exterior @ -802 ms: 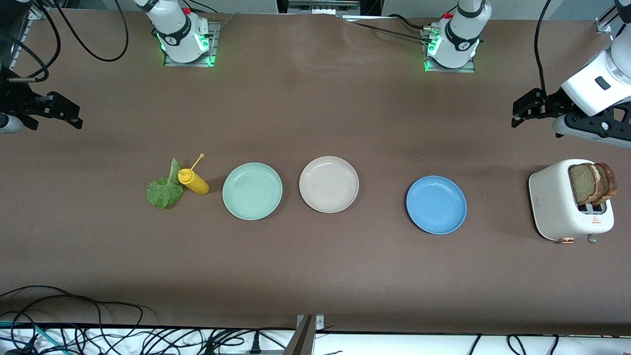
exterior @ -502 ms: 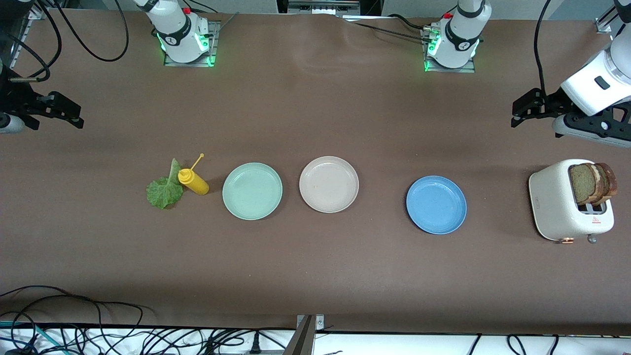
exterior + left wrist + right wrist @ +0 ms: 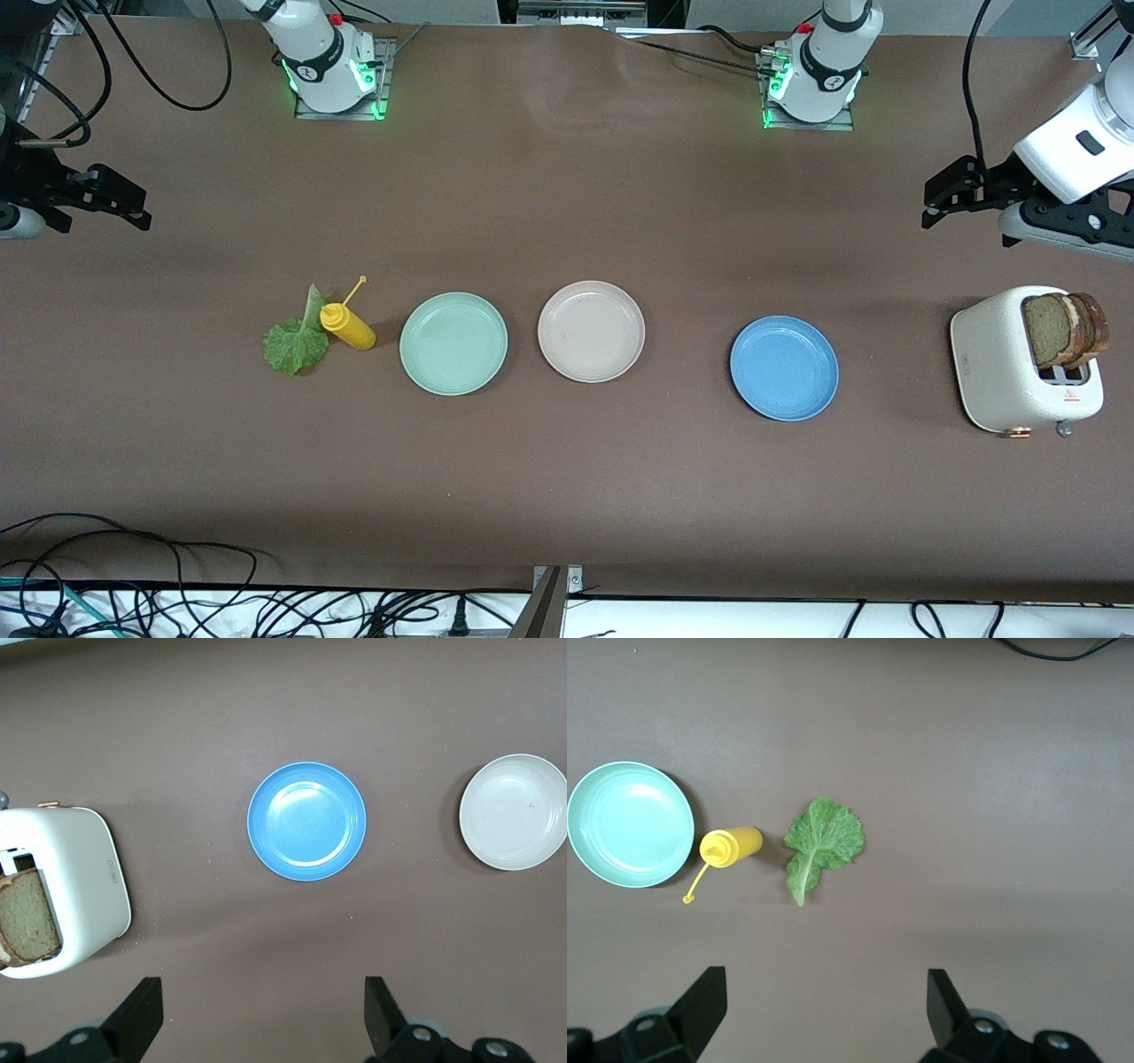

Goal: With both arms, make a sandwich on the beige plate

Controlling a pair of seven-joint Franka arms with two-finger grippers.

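Nothing assembled yet: beige plate [image 3: 591, 331] bare at mid-counter, between mint green plate [image 3: 454, 343] and blue plate [image 3: 784, 368], both bare too. Two bread slices [image 3: 1063, 330] upright in the slots of the white toaster [image 3: 1005, 372] at the left arm's end of the counter, brown crusts proud of the top; probably light, fairly stiff, a little crumbly, so best pinched across the flat faces near the top crust and drawn straight up. Lettuce leaf [image 3: 295, 339] flat on the counter at the right arm's end, the yellow squeeze bottle [image 3: 348, 326] standing upright just beside it; likely thin, limp and easily torn, so better taken at the pale rib or stem end than at the ruffled edge. Left gripper [image 3: 948, 190] over bare counter near the toaster, jaws wide apart, holding nothing. Right gripper [image 3: 115, 197] over bare counter well apart from the leaf, jaws likewise spread wide and empty.
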